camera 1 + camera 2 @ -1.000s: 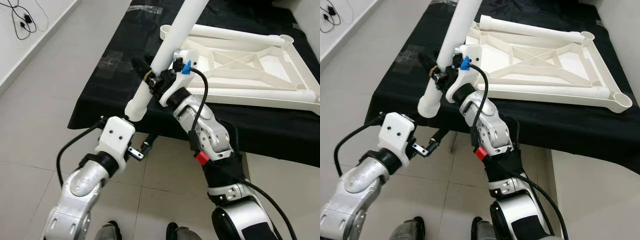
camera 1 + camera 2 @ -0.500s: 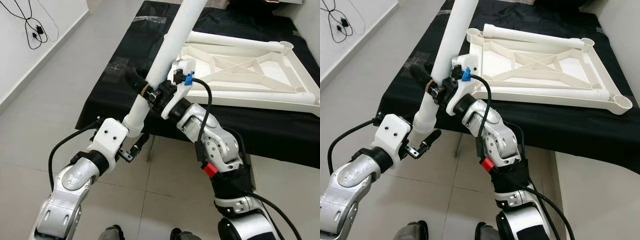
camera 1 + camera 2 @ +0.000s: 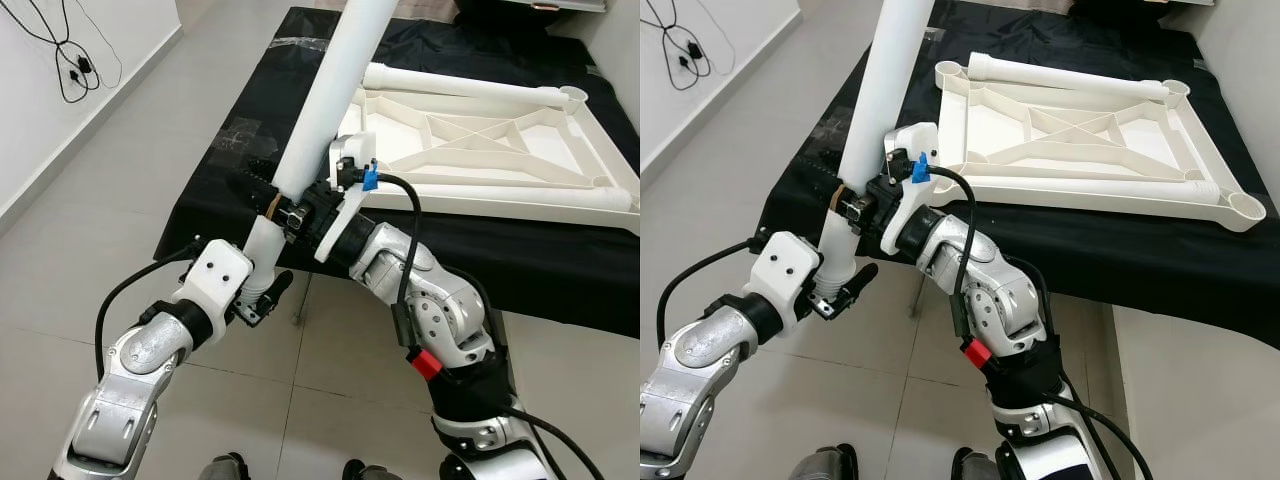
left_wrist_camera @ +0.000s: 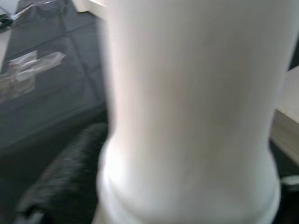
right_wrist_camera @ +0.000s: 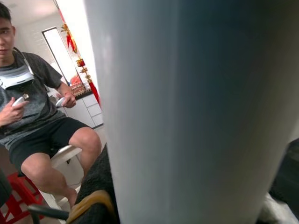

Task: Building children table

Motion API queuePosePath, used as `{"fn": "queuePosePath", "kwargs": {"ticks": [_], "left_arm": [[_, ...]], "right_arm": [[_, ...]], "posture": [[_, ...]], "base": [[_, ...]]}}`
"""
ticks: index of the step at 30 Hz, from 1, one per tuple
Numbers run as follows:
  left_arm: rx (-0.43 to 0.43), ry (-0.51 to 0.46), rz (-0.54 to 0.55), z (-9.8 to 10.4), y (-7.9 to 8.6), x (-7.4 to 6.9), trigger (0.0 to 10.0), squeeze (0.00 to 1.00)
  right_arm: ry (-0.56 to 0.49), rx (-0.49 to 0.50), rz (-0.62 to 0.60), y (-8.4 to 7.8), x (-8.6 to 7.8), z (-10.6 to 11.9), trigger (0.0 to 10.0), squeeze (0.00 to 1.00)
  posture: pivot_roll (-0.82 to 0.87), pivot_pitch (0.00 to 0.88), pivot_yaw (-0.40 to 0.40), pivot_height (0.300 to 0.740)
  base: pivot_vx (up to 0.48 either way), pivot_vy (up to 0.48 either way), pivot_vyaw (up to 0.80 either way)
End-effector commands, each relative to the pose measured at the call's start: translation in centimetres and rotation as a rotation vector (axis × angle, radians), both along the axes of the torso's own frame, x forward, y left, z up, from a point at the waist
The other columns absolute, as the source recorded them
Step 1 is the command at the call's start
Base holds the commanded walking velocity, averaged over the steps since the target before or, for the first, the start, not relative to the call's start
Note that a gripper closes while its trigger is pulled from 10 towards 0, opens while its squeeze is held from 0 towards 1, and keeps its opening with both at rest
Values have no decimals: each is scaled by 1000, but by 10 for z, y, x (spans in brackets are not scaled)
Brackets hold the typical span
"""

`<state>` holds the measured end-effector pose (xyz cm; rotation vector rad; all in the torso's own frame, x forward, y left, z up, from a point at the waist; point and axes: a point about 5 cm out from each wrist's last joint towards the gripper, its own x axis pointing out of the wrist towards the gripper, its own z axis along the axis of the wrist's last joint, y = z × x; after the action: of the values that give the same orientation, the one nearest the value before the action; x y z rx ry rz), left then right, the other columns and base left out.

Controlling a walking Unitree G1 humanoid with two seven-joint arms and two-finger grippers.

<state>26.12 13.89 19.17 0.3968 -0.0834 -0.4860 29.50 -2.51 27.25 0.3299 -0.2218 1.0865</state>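
A long white table leg [image 3: 330, 90] slants up out of the picture, over the near edge of a black-covered table [image 3: 240, 130]. My right gripper [image 3: 272, 203] is shut on the leg near its lower end. My left gripper [image 3: 262, 285] is right at the leg's bottom end, below the right one. Close up, the leg [image 4: 187, 116] stands right in front of the left wrist camera. The white tabletop frame [image 3: 480, 140] lies upside down on the black cover, behind the leg, with round sockets at its corners.
The black-covered table's near edge runs just behind my grippers, with tiled floor [image 3: 90, 230] below and to the left. A black cable [image 3: 70, 60] hangs on the left wall. A seated person [image 5: 37, 116] holding controllers appears in the right wrist view.
The right gripper has brought the leg's lower end down and nearer. The left gripper has barely moved. The head camera has shifted a little.
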Motion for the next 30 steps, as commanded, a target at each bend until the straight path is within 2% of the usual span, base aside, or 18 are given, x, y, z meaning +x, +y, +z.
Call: {"fn": "queuePosePath", "kwargs": {"ticks": [1, 7, 12, 19, 20, 23, 24, 29, 30], "left_arm": [[14, 7, 30, -4, 7, 3, 0, 0], [10, -8, 11, -3, 3, 3, 0, 0], [40, -34, 28, -3, 4, 4, 0, 0], [25, -60, 30, -1, 3, 4, 0, 0], [16, -49, 24, -2, 2, 4, 10000, 0], [8, -40, 13, -2, 2, 4, 10000, 0], [6, -38, 12, -1, 2, 3, 10000, 0], [-14, -8, -22, -4, 3, -3, 10000, 0], [-7, 4, -48, -5, 3, -5, 10000, 0]], "right_arm": [[22, -7, 46, 3, -6, -4, 10000, 0], [20, -16, 52, 5, -9, -5, 10000, 0], [22, -21, 41, 4, -9, -5, 10000, 0], [22, -24, 29, 3, -8, -5, 10000, 0], [6, -27, 30, 2, -7, -4, 10000, 31], [-11, -31, 32, 2, -7, -4, 10000, 31], [-20, -32, 40, 1, -6, -4, 10000, 1000], [-47, -46, 69, -2, -6, -4, 10000, 1000], [-49, -52, 71, -4, -4, -4, 10000, 0]], "posture": [[123, 171, -32, 740], [124, 170, -32, 740], [122, 173, -31, 740], [123, 172, -34, 740], [123, 172, -34, 740], [123, 172, -32, 740], [125, 172, -34, 740], [129, 173, -33, 740], [130, 175, -30, 740]], "base": [[0, 0, 0], [0, 0, 0], [0, 0, 0], [0, 0, 0], [0, 0, 0], [0, 0, 0], [0, 0, 0], [0, 0, 0], [0, 0, 0]]}}
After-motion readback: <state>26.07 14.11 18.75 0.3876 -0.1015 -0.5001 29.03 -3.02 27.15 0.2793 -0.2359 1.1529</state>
